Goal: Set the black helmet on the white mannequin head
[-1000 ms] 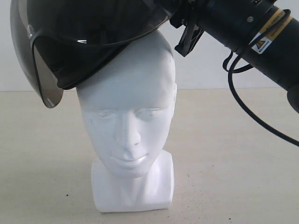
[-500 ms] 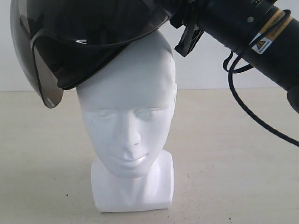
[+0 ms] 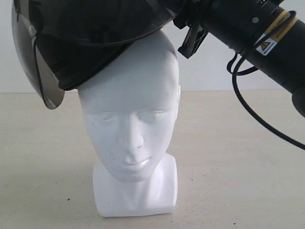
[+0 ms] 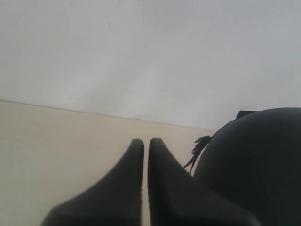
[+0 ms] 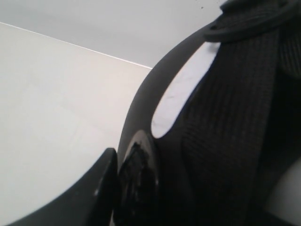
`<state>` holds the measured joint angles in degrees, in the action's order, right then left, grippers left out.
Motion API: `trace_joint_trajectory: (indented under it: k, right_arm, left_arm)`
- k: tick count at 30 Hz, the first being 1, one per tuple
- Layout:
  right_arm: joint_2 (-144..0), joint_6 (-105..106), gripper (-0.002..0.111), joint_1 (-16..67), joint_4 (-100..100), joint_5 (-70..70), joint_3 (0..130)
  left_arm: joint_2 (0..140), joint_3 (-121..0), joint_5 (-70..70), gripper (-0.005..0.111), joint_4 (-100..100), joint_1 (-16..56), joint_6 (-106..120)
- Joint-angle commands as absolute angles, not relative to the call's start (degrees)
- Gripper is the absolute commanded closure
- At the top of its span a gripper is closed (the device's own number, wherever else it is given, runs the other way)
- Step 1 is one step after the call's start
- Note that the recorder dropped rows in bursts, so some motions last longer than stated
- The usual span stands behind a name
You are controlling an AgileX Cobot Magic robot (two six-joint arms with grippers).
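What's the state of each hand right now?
Left hand: closed, holding nothing.
Right hand: closed on the rim of the black helmet.

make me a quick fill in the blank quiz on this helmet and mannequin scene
1. The ____ helmet sits tilted atop the white mannequin head.
2. Its tinted visor hangs down on the ____ side of the exterior view.
3. The left pincer is ____ and holds nothing.
Missing words: black; left; shut
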<state>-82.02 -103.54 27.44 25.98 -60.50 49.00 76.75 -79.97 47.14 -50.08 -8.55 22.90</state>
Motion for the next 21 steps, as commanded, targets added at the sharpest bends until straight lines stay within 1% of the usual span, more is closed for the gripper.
trace_joint_trajectory:
  k: [1, 4, 8, 14, 21]
  right_arm:
    - [-81.91, -98.58, 0.108, 26.25, 25.81, -58.18, 48.66]
    - [-81.91, -98.35, 0.108, 26.25, 25.78, -57.98, 48.66]
    - [-81.91, -98.18, 0.108, 26.25, 25.78, -57.52, 48.66]
    - [-81.91, -96.49, 0.108, 26.25, 25.12, -55.61, 48.66]
    - [-81.91, -95.70, 0.108, 26.25, 24.28, -54.76, 48.66]
  left_arm:
    - [85.66, -80.34, 49.40, 0.102, -61.58, -8.71, 35.17]
    - [91.05, -80.46, 54.20, 0.102, -71.57, -8.71, 45.56]
    - [95.73, -81.19, 59.39, 0.102, -73.60, -8.38, 48.09]
    - [96.52, -81.19, 66.25, 0.102, -81.33, -5.65, 59.85]
    - [96.52, -81.31, 67.15, 0.102, -81.60, -3.97, 60.07]
